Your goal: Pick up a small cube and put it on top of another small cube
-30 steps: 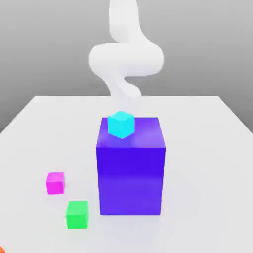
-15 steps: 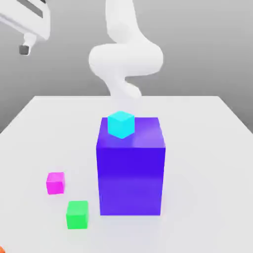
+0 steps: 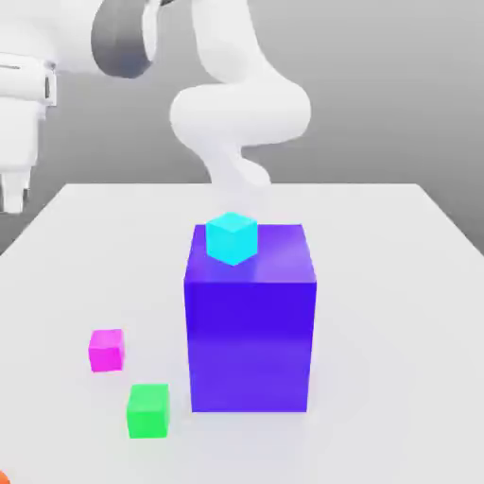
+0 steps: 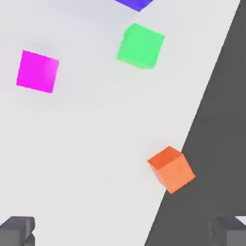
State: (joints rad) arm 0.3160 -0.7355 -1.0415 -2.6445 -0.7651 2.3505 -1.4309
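1. Starting nearest the exterior camera, an orange cube point(image 4: 171, 169) sits at the very edge of the desk point(image 3: 378, 284), its corner just peeking in at the exterior view's lower left.
2. Next comes the green cube point(image 3: 148, 410), on the desk near the big blue block's point(image 3: 250, 331) front corner, on the exterior view's left.
3. Just beyond it lies the small magenta cube point(image 3: 107, 350) — the thing to be picked — free on the desk, apart from the green cube and from the block.
4. The blue block stands mid-desk with a cyan cube point(image 3: 232, 237) on its top face, left of centre in the exterior view.
5. The gripper point(image 4: 122, 230) hangs high at the exterior view's far left, well above the desk; its jaws stand wide apart and hold nothing, both dark fingertips point(image 4: 17, 229) framing the hand view.
6. The step in hand looks like the approach — nothing is grasped yet.
7. The next move likely calls for centring the jaws over the magenta cube, squaring them to its flat sides, and lowering until the fingers straddle it before closing.
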